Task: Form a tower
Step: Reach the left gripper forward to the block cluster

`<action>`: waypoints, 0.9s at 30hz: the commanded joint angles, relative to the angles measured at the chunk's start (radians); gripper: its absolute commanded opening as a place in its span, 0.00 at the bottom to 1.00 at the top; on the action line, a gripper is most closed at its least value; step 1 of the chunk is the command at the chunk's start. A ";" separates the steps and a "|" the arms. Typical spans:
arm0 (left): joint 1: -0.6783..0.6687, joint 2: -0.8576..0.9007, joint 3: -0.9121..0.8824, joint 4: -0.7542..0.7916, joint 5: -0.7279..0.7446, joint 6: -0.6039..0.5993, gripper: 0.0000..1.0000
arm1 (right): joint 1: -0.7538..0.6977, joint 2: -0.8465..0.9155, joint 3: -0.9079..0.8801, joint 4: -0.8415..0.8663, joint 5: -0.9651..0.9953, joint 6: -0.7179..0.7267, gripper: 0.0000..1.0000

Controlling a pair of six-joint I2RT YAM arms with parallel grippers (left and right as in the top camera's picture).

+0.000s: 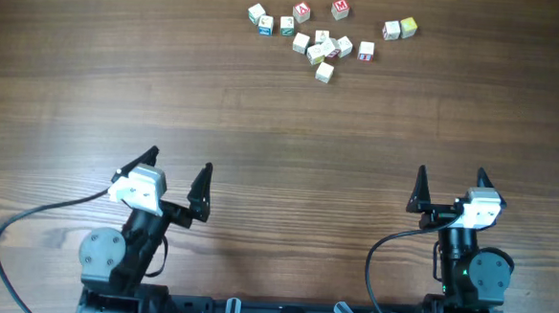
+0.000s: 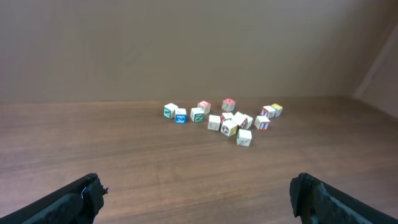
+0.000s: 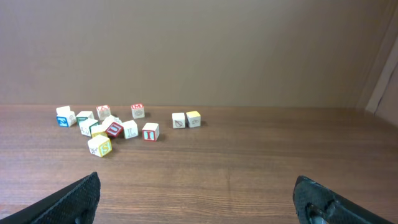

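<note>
The tower is not yet built. Its small cream wooden letter cubes with coloured printed faces (image 1: 316,51) lie loose in a cluster at twelve o'clock on the brown wooden table (image 1: 262,127), well apart from both arms. The left gripper (image 1: 180,160) and the right gripper (image 1: 451,171) stand wide and empty. The cubes are probably light, stiff and a little slippery, so take one by two opposite flat sides.
</note>
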 commanded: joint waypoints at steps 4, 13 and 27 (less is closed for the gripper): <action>-0.004 0.185 0.206 -0.027 0.165 -0.016 1.00 | 0.005 0.003 0.000 0.003 -0.016 0.020 1.00; -0.004 0.306 0.259 -0.188 0.409 -0.066 1.00 | 0.005 0.003 0.000 0.003 -0.016 0.019 1.00; -0.004 0.621 0.518 -0.198 0.380 -0.219 1.00 | 0.005 0.003 0.000 0.003 -0.016 0.020 1.00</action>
